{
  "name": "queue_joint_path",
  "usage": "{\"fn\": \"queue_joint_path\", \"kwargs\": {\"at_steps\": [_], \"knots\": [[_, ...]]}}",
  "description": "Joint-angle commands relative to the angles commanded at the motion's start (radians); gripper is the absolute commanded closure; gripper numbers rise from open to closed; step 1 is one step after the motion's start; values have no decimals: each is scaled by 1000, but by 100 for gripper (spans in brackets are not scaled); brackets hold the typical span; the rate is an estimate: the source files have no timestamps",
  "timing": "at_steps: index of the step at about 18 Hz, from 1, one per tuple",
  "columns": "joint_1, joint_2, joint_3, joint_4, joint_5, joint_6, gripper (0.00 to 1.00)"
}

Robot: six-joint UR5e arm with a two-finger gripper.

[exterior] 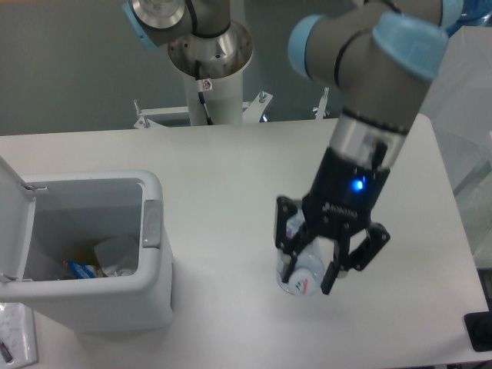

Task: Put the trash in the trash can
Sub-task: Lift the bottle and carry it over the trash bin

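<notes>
The crushed clear bottle (302, 265) with red and blue on its label sits inside the claw (317, 269), its round end poking out below at about six o'clock from the claw's body. One dark finger (286, 244) shows at the bottle's nine o'clock side and another at its three o'clock side. Both appear pressed against the plastic, so the claw looks clamped on the bottle, though the contact on the far side is partly hidden by the bottle itself. The bottle seems to be lifted off the white table (223, 161), over its right half; from this angle I cannot tell how clear of the surface it is.

A blue light glows on the claw's body just above the fingers, and the grey arm with light blue joint caps rises from it toward twelve o'clock.

Well apart, toward nine o'clock of the claw, stands the white trash can (157, 254) near the table's left edge. Its lid (11, 223) is swung open to the left and a grey tab (151, 224) sits on its right rim. Inside it lies some crumpled clear and white trash (115, 257) with a bit of yellow and blue beside it.
</notes>
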Motion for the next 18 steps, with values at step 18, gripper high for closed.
{"fn": "queue_joint_path", "kwargs": {"at_steps": [18], "knots": [[-130, 104, -70, 84, -464, 4, 87]]}}
